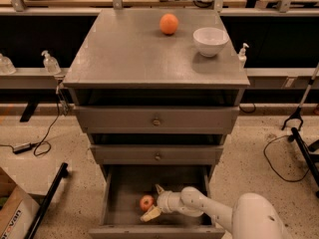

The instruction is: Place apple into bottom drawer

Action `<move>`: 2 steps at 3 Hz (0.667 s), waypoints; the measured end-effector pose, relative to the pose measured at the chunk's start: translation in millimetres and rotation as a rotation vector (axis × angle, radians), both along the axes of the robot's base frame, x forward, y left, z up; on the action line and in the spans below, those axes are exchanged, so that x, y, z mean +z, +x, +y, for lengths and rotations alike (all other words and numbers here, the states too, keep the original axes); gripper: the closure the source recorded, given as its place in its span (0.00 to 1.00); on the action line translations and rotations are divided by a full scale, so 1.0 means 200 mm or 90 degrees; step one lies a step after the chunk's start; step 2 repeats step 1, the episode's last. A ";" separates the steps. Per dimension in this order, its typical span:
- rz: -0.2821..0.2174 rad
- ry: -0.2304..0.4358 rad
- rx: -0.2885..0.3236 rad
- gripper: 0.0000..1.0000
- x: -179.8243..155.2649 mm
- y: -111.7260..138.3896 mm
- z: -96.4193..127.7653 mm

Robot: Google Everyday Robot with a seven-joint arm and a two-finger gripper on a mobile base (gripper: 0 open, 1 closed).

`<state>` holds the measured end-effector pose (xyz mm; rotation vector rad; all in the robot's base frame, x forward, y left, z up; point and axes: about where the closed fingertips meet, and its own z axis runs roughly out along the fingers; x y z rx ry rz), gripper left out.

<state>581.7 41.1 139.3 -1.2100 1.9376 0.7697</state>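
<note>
The small red apple [146,202] lies on the grey floor of the open bottom drawer [119,193], left of centre. My gripper [154,201] reaches into the drawer from the right, just right of the apple. Its fingers are spread, one fingertip [158,188] behind the apple and the other [149,214] in front of it. The gripper is open and the apple sits at its mouth, not clamped. My white arm [214,212] runs from the lower right into the drawer.
On the cabinet top [124,54] sit an orange fruit [169,23] and a white bowl [210,40]. The two knobbed drawers [156,121] above are shut. A black pole [47,200] lies on the floor at left, a cardboard box [12,218] at the lower left, and cables [279,158] at right.
</note>
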 end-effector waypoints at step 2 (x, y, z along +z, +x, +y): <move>0.000 0.000 0.000 0.00 0.00 0.00 0.00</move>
